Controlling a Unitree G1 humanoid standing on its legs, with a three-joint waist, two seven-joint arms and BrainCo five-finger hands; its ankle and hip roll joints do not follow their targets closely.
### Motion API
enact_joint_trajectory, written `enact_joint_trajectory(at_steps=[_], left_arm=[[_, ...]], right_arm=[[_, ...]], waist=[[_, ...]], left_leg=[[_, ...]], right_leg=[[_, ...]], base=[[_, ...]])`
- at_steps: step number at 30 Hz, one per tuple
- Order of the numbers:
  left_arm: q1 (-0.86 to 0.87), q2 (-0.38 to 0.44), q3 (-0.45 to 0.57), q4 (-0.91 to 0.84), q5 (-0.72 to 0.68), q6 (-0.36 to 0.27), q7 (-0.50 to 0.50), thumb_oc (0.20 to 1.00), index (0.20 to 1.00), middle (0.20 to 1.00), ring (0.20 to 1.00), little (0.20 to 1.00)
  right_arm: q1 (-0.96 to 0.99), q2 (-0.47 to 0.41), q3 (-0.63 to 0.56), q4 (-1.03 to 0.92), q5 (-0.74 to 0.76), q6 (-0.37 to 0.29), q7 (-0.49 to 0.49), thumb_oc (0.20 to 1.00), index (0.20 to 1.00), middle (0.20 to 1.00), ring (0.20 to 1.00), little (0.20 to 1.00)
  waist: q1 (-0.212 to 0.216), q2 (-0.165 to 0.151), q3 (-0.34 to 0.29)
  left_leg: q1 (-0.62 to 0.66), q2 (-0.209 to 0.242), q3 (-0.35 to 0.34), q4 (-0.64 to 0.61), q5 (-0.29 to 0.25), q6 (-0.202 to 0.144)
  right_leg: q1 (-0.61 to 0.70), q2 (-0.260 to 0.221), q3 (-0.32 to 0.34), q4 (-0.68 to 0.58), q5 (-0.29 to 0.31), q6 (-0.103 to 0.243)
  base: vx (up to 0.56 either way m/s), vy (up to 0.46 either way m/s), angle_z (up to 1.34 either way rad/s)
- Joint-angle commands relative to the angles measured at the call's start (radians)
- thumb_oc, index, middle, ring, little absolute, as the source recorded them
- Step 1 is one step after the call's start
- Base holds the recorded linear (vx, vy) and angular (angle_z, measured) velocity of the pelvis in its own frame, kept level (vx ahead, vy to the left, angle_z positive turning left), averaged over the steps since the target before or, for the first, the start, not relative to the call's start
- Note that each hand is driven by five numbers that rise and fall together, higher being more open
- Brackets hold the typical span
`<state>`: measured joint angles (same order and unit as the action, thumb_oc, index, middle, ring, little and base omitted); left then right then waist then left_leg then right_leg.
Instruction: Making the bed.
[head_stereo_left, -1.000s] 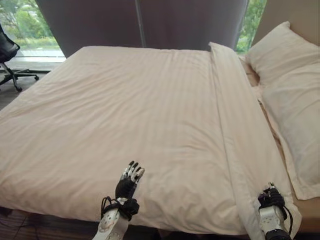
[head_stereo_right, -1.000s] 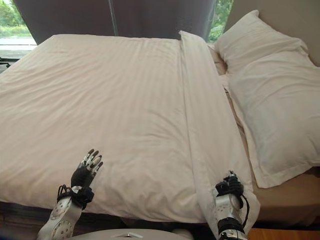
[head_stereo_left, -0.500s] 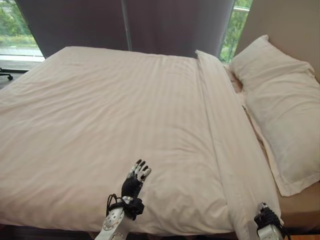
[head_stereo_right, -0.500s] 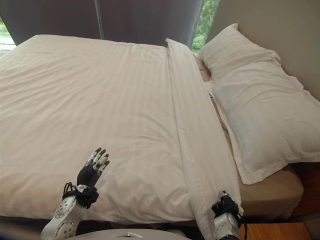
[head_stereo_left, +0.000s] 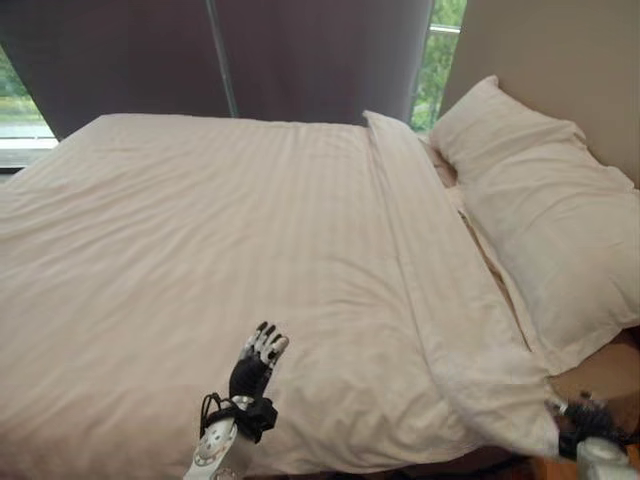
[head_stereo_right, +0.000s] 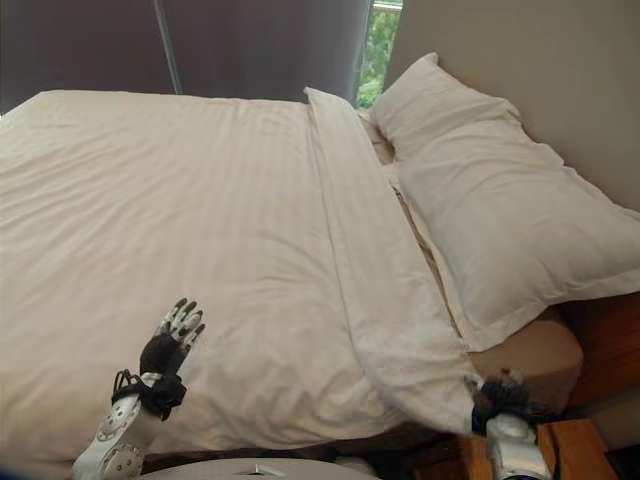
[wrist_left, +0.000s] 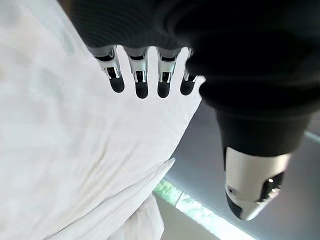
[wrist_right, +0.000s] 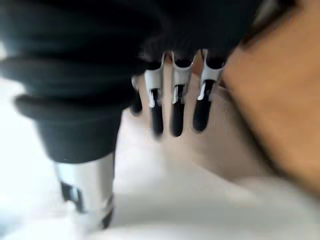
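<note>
Right hand (head_stereo_right: 497, 398) now at the duvet's (head_stereo_left: 250, 250) folded corner beside the mattress, fingers partly open and letting go, left hand (head_stereo_left: 252, 368) flat-fingered over the duvet, pillow (head_stereo_right: 500, 210) at the headboard.

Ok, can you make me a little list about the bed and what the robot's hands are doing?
bed cover: cream duvet spread flat, top edge folded back in a band
pillows: two, at the head end, beside the band
left hand: open, fingers straight, over the duvet's near edge
right hand: partly open, at the near corner of the band
behind bed: dark curtain
</note>
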<state>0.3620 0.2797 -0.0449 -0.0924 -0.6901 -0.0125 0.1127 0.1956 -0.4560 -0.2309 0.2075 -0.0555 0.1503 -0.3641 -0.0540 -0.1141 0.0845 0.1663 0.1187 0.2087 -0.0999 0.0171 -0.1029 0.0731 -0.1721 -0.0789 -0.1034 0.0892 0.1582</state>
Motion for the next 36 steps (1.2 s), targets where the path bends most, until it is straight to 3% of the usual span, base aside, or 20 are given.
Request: enact_joint_trajectory(at_steps=[1,6,11,16,18,21,24,25,26,29,33,36], left_arm=[[-0.020,0.019,0.019,-0.127,0.082,-0.071,-0.008,1.000,1.000,1.000,1.000,1.000],[-0.019,0.032,0.070,-0.175,0.151,-0.118,-0.009,1.000,1.000,1.000,1.000,1.000],[0.000,0.019,0.104,-0.210,0.170,-0.141,0.011,1.000,1.000,1.000,1.000,1.000],[0.006,0.008,0.104,-0.200,0.172,-0.148,0.014,1.000,1.000,1.000,1.000,1.000],[0.001,0.013,0.123,-0.197,0.189,-0.151,0.004,1.000,1.000,1.000,1.000,1.000],[-0.011,0.023,0.148,-0.193,0.209,-0.159,-0.015,1.000,1.000,1.000,1.000,1.000],[-0.029,0.027,0.180,-0.179,0.220,-0.176,-0.034,1.000,1.000,1.000,1.000,1.000],[-0.044,0.031,0.193,-0.165,0.227,-0.187,-0.043,1.000,1.000,1.000,1.000,1.000],[-0.050,0.032,0.196,-0.158,0.227,-0.191,-0.048,1.000,1.000,1.000,1.000,1.000],[-0.054,0.040,0.206,-0.149,0.228,-0.199,-0.063,1.000,1.000,1.000,1.000,1.000],[-0.021,0.020,0.238,-0.131,0.243,-0.207,-0.071,1.000,1.000,1.000,1.000,1.000],[0.000,-0.001,0.254,-0.126,0.233,-0.207,-0.072,1.000,1.000,1.000,1.000,1.000]], right_arm=[[-0.140,-0.079,-0.024,-0.056,-0.184,-0.054,-0.045,1.000,1.000,1.000,1.000,1.000],[-0.181,-0.156,0.007,-0.210,-0.324,-0.108,0.001,1.000,1.000,1.000,1.000,1.000],[-0.178,-0.137,0.022,-0.306,-0.397,-0.112,0.035,1.000,1.000,1.000,1.000,1.000],[-0.203,-0.034,0.096,-0.289,-0.224,-0.165,0.074,1.000,1.000,1.000,1.000,1.000],[-0.201,0.027,0.134,-0.267,-0.035,-0.205,0.140,1.000,1.000,1.000,1.000,1.000],[-0.188,0.064,0.141,-0.249,0.084,-0.236,0.206,1.000,1.000,1.000,1.000,1.000],[-0.179,0.124,0.123,-0.227,0.200,-0.263,0.250,1.000,1.000,1.000,1.000,1.000],[-0.176,0.165,0.105,-0.203,0.260,-0.287,0.251,1.000,1.000,1.000,1.000,1.000],[-0.178,0.177,0.103,-0.198,0.276,-0.295,0.253,1.000,1.000,1.000,1.000,1.000],[-0.173,0.205,0.094,-0.193,0.320,-0.307,0.270,1.000,1.000,1.000,1.000,1.000],[-0.162,0.239,0.125,-0.179,0.354,-0.309,0.301,1.000,1.000,1.000,1.000,1.000],[-0.139,0.226,0.151,-0.189,0.333,-0.290,0.331,1.000,1.000,1.000,1.000,1.000]], waist=[[0.028,0.020,0.005],[0.057,0.018,0.001],[0.067,0.023,0.008],[0.082,0.028,0.011],[0.094,0.034,0.022],[0.103,0.040,0.032],[0.108,0.046,0.034],[0.106,0.054,0.035],[0.105,0.057,0.035],[0.102,0.069,0.039],[0.107,0.075,0.024],[0.107,0.091,0.010]], left_leg=[[0.035,-0.052,-0.032,0.013,-0.163,0.119],[0.027,-0.060,-0.048,0.013,-0.153,0.118],[0.023,-0.062,-0.061,0.013,-0.150,0.116],[0.016,-0.071,-0.079,0.013,-0.147,0.118],[0.017,-0.070,-0.095,0.013,-0.147,0.116],[-0.002,-0.070,-0.126,0.013,-0.131,0.111],[-0.033,-0.077,-0.159,0.013,-0.109,0.105],[-0.052,-0.086,-0.192,0.013,-0.098,0.103],[-0.056,-0.091,-0.204,0.013,-0.097,0.101],[-0.056,-0.093,-0.224,0.013,-0.096,0.096],[-0.047,-0.091,-0.219,0.013,-0.099,0.084],[-0.060,-0.073,-0.221,0.013,-0.089,0.071]], right_leg=[[-0.078,-0.052,-0.073,0.087,0.017,0.060],[-0.085,-0.066,-0.087,0.111,0.007,0.049],[-0.092,-0.085,-0.118,0.132,0.020,0.054],[-0.086,-0.100,-0.133,0.145,0.005,0.046],[-0.087,-0.104,-0.136,0.170,-0.011,0.043],[-0.092,-0.087,-0.101,0.181,-0.038,0.033],[-0.100,-0.049,-0.011,0.156,-0.062,0.021],[-0.112,-0.022,0.085,0.124,-0.072,0.013],[-0.118,-0.015,0.120,0.113,-0.070,0.012],[-0.136,-0.016,0.163,0.099,-0.054,0.014],[-0.102,-0.052,0.099,0.041,-0.020,0.029],[-0.086,-0.042,0.081,0.019,-0.026,0.021]], base=[[0.00,0.000,0.00],[-0.02,0.011,0.07],[-0.01,-0.009,0.13],[0.01,-0.008,0.12],[0.03,-0.036,0.12],[0.01,-0.047,0.20],[0.06,-0.076,0.42],[0.10,-0.095,0.63],[0.09,-0.073,0.67],[0.09,-0.083,0.64],[0.10,-0.152,0.17],[0.09,-0.183,0.00]])
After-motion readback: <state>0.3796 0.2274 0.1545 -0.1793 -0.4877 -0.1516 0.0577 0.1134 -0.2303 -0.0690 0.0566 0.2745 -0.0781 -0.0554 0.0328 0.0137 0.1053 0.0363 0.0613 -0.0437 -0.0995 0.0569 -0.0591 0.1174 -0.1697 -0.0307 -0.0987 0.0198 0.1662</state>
